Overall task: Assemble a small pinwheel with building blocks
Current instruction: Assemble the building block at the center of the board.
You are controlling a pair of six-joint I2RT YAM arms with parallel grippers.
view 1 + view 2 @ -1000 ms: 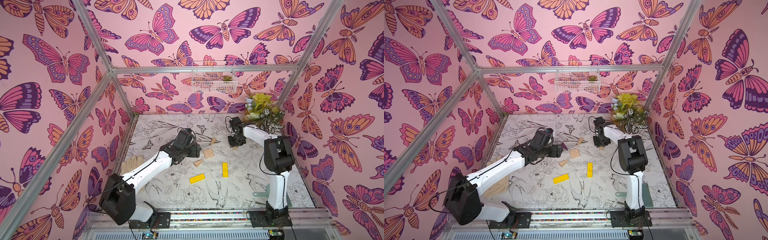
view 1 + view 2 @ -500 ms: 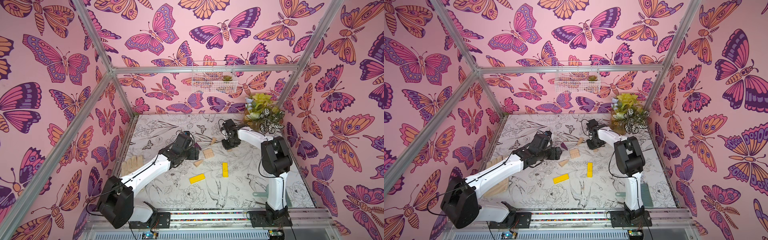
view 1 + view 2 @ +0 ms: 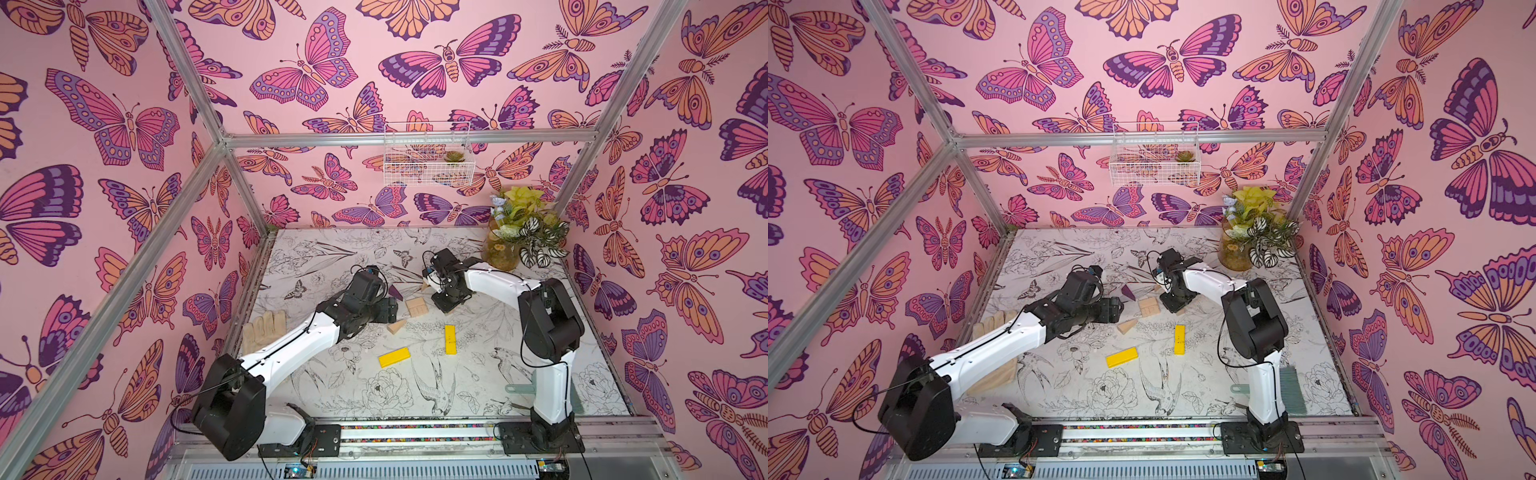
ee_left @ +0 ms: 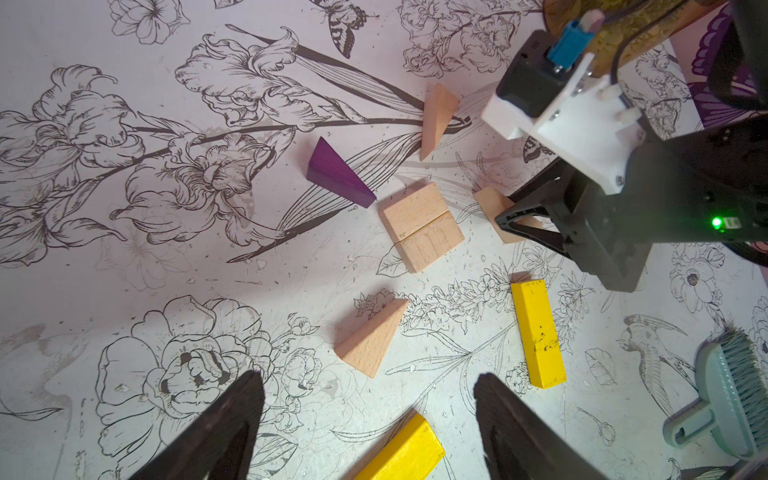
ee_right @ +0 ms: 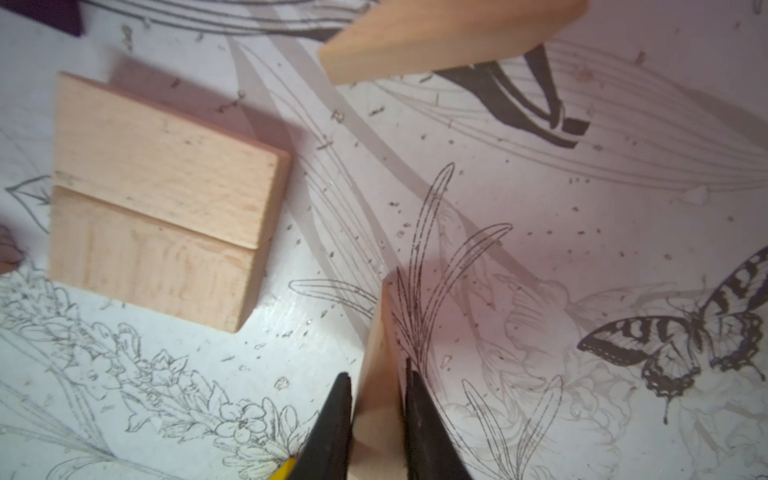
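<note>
Pink butterfly walls [image 3: 332, 83], aluminium frame [image 3: 407, 139], floral-print tabletop [image 3: 340, 253], wire basket [image 3: 428, 172]

Both top views look from high at the front, steeply down and toward the back wall, taking in the whole table [image 3: 415, 399] from afar. The left wrist camera faces down from mid height over the pair of tan rectangular blocks [image 4: 422, 226] and the right gripper [image 4: 505, 218]. The right wrist camera hovers far nearer the table, showing the same pair beside the tan wedge [image 5: 378, 395] pinched between its jaws
</note>
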